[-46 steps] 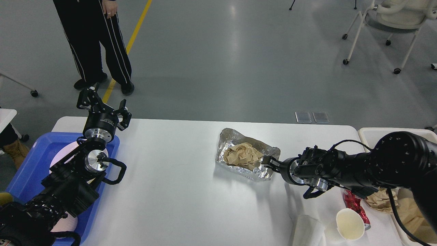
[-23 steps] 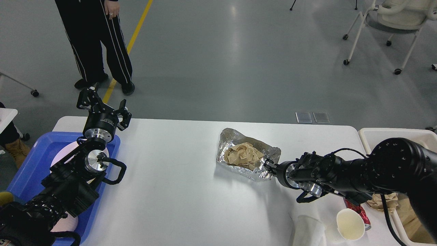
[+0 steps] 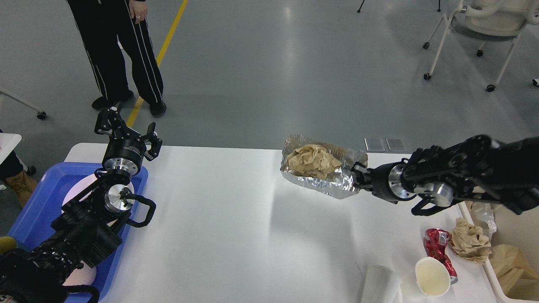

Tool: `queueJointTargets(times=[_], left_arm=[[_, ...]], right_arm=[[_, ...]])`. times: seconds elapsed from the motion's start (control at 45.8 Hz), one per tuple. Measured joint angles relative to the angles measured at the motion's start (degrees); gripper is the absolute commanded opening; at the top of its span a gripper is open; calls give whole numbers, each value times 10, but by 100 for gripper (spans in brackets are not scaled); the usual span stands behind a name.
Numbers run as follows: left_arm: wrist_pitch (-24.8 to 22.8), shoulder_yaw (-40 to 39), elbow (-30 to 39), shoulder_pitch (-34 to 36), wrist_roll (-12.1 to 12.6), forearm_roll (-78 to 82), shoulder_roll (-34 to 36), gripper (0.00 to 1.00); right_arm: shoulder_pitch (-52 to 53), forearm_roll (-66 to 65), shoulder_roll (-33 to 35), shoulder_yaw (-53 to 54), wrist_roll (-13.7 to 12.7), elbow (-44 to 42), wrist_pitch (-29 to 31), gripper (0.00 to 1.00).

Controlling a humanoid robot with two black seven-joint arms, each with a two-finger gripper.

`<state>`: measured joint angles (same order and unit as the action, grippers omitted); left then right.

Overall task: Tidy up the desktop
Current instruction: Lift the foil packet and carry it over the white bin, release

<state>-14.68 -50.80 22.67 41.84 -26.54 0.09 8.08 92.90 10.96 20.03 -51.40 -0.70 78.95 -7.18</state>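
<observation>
While foil tray hangs clear above desktop, tidying looks partly done, judging by what remains. Near edge, right side: paper cup, second cup on its side, crushed red can, crumpled brown paper all on white surface, waiting. Bin at right holds brown paper. My right pincer clamped on tray's right rim, pointing steeply down, tilted leftward; brown paper wad rides inside. My left pincer spread wide, pointing up at far-left corner over blue tray, idle.
</observation>
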Motion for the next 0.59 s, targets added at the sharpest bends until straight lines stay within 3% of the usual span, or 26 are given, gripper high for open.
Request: queueJointTargets(times=[0.131,0.393,0.503,0.59], left_arm=[[0,0,0,0,0,0,0,97],[0,0,0,0,0,0,0,97],[0,0,0,0,0,0,0,97],[0,0,0,0,0,0,0,97]], right_arm=[[127,-3,67,-12,0,92,49,0],[369,-4,92,-49,0,183,250,0],[405,-6,83,-52,-1,189,280,0],[404,-31,81,-90,-2,166,264,0]])
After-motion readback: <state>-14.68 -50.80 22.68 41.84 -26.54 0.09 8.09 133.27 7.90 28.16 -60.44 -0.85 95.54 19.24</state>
